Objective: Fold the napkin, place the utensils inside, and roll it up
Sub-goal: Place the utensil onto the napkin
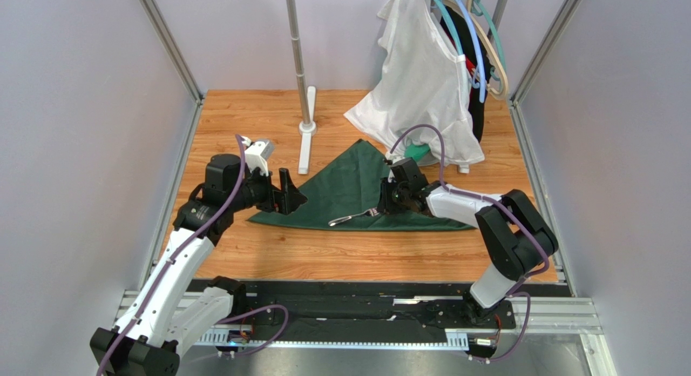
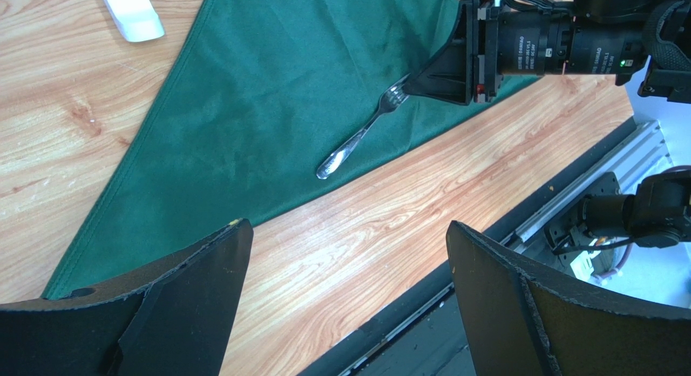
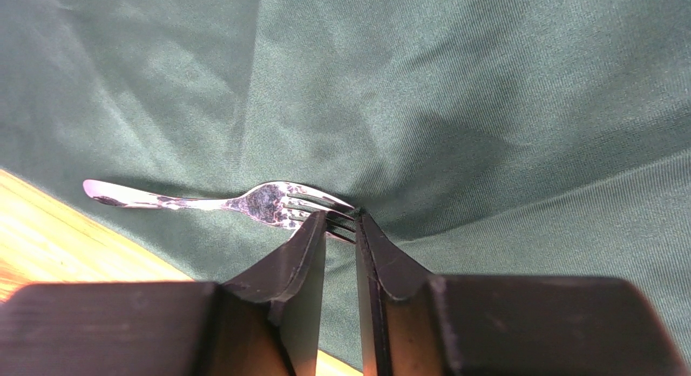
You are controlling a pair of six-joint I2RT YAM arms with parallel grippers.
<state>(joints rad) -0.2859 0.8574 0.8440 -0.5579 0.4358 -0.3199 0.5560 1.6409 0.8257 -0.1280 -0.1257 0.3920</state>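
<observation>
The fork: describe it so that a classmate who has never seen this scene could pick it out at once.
On the wooden table lies a dark green napkin folded into a triangle. Near its front edge rests the fork, tines at the tips of the right hand, handle pointing toward the left hand. It is the only slim, shiny silver thing on the cloth.

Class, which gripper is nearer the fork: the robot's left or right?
Right. The right gripper has its fingertips at the tines of the fork, on the napkin. The left gripper hovers open at the napkin's left edge, apart from the handle.
</observation>
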